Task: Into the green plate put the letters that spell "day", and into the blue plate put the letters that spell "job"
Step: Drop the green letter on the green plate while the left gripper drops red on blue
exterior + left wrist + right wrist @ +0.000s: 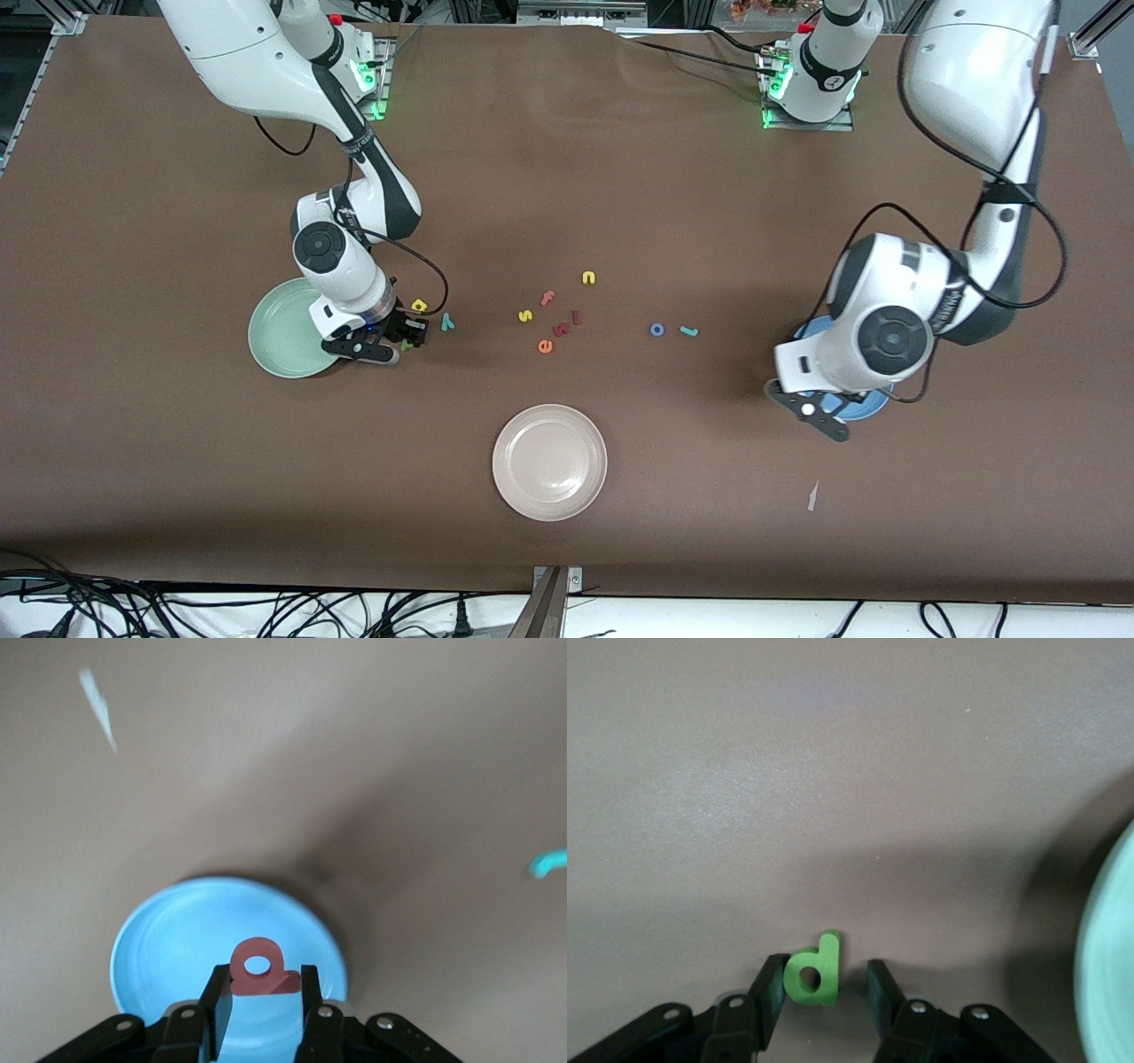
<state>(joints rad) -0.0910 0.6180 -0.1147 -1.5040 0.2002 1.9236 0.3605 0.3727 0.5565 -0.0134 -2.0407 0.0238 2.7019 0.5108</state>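
My right gripper (406, 339) is down at the table beside the green plate (275, 332). The bright green d (815, 973) lies between its fingers, touching one, with a gap to the other, so the right gripper (827, 966) is open. The yellow a (419, 306) and teal y (447, 322) lie close by. My left gripper (264, 979) hangs over the blue plate (177, 939), shut on the pink-red b (257, 967). The blue o (656, 330) and teal j (689, 331) lie on the table between the middle cluster and the blue plate (864, 406).
A beige-white plate (549, 461) sits nearest the front camera. At mid-table lie a yellow s (524, 315), yellow n (588, 277), pink f (547, 298), orange e (545, 346) and two dark red letters (567, 324). A white scrap (812, 496) lies near the blue plate.
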